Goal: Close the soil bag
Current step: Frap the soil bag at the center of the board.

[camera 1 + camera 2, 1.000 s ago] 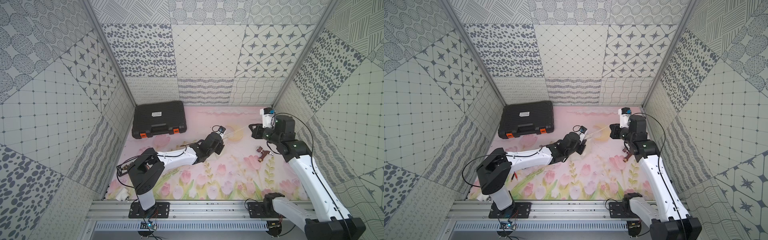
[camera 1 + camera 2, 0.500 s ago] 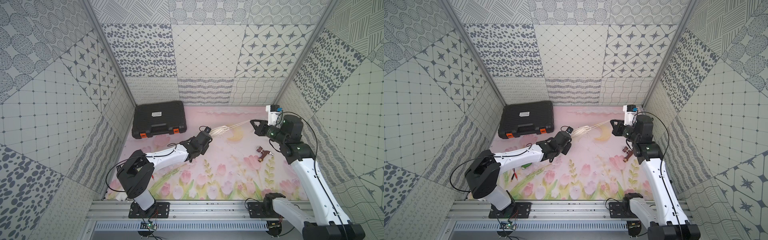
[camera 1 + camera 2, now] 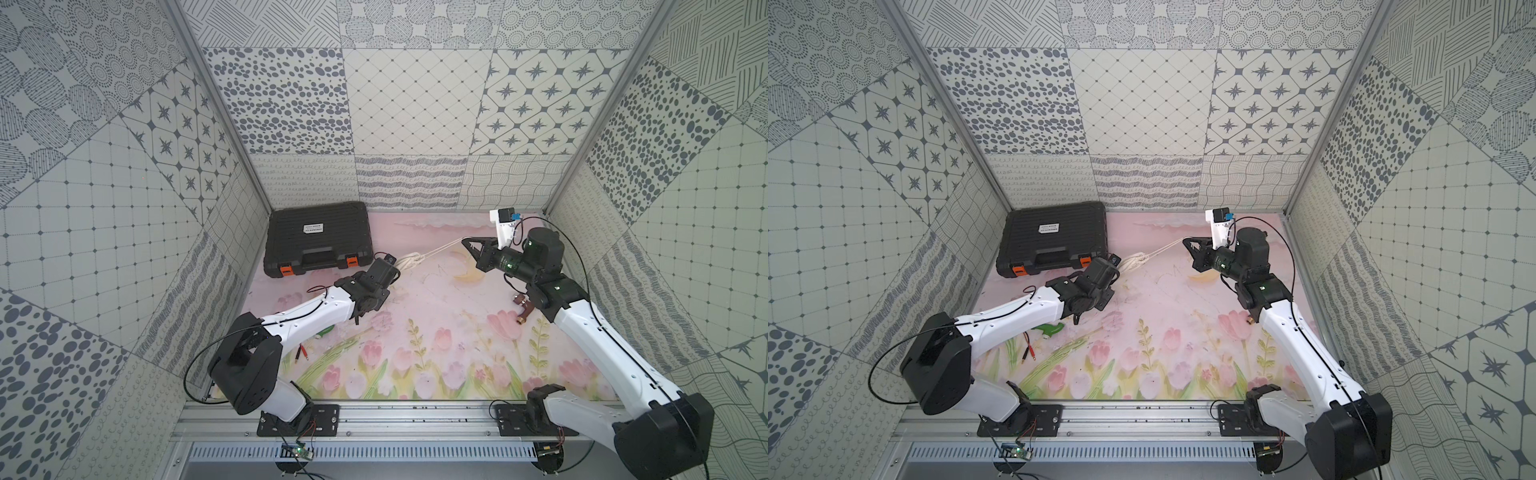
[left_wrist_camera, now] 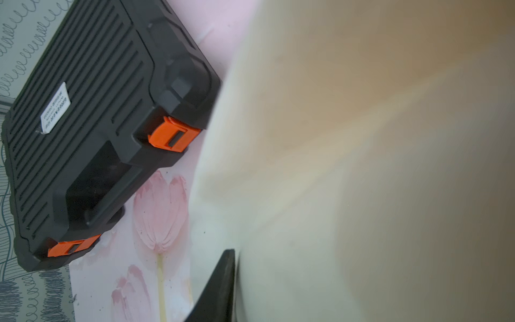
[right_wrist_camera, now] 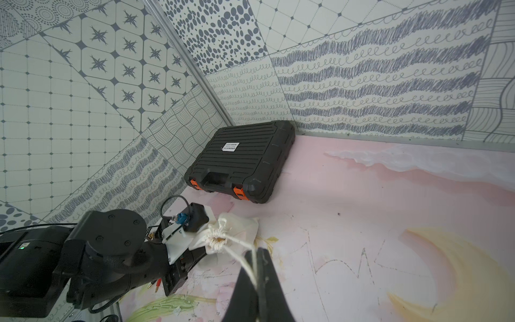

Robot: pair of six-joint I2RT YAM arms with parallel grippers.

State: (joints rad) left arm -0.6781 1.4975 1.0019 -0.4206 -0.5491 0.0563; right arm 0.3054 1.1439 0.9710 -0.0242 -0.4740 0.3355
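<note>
right tool (image 5: 257, 252) clenched on cords (image 3: 441, 249), drawn farther from left tool (image 3: 395, 268) | soil bag (image 5: 237, 227) mouth cinched, nearly closed | left tool's grip unclear

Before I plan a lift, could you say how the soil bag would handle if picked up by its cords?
Probably floppy: the soil bag is creased, slumped cloth. Its cords, taut toward the right hand, would likely cinch the gathered mouth tighter.

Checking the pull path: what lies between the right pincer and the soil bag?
Only the cream cords, stretched from the gathered mouth of the soil bag to the right pincer; beneath them the mat is bare, in both top views.
</note>
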